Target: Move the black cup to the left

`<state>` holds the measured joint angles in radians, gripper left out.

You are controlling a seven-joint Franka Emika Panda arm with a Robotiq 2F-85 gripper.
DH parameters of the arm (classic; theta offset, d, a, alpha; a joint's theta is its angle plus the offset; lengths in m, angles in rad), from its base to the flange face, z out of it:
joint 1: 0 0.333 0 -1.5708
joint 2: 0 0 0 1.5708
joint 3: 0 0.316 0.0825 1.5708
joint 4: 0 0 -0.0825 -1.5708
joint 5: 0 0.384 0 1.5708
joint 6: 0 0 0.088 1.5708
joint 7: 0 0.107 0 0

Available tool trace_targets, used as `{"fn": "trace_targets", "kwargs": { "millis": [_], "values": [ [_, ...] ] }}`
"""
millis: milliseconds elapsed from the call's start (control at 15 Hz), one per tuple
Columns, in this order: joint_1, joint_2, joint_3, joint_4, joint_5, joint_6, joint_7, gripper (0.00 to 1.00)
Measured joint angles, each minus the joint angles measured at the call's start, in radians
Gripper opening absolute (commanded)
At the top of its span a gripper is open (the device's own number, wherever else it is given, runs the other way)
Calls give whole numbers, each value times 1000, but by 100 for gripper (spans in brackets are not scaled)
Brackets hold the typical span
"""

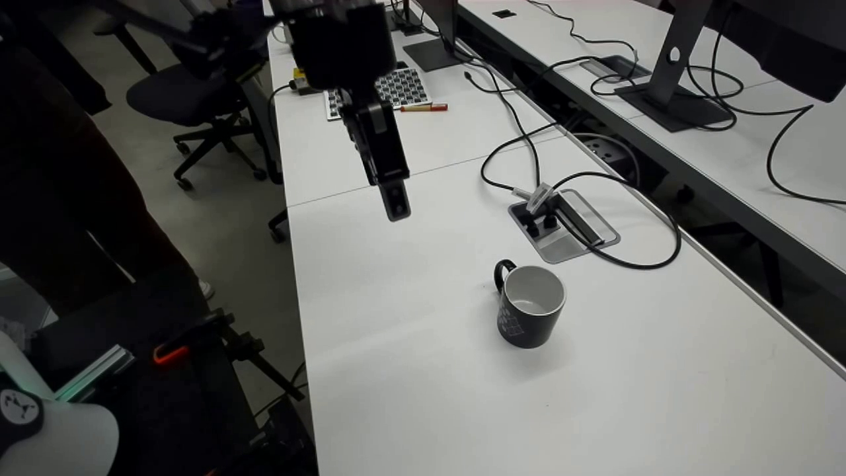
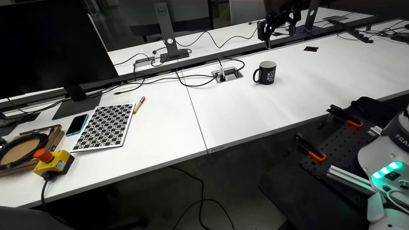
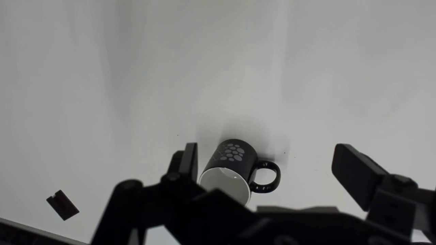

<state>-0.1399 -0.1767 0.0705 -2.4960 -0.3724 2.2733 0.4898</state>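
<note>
1. The cylindrical black ceramic cup (image 2: 267, 75), white inside with pale dots on its side, stands upright on the smooth white counter (image 2: 239, 105), so its long axis is vertical.
2. It lies below the black two-fingered metal end effector (image 3: 266, 160) and apart from it. In the wrist view the cup's body shows between the fingers but off-centre, just beside the left finger (image 3: 189, 161) and well short of the right finger (image 3: 356, 177).
3. The glossy black loop handle (image 3: 277, 177) points right in the wrist view, into the roomier part of the gap, yet left in an exterior view. It runs roughly along the line on which the fingers would close; I judge the coming move hinges on this, calling for a sideways correction before descent.
4. Only one white robot arm (image 2: 377, 148) shows. Its end effector points down over the counter, fingers spread wide, holding nothing.
5. In an exterior view the grey metal recessed cable box (image 2: 230, 73) sits left of the cup and slightly farther; a leftward carry probably wants its near side.
</note>
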Motion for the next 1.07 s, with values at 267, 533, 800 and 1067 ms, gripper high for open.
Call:
{"fn": "trace_targets", "kwargs": {
  "millis": [267,533,800,1067],
  "values": [
    [-11,97,-29,49,-28,11,125,100],
    [-4,199,-60,124,-70,22,219,100],
    [21,291,-87,221,-67,28,238,100],
    [49,346,-113,279,-62,27,240,100]
  ]
}}
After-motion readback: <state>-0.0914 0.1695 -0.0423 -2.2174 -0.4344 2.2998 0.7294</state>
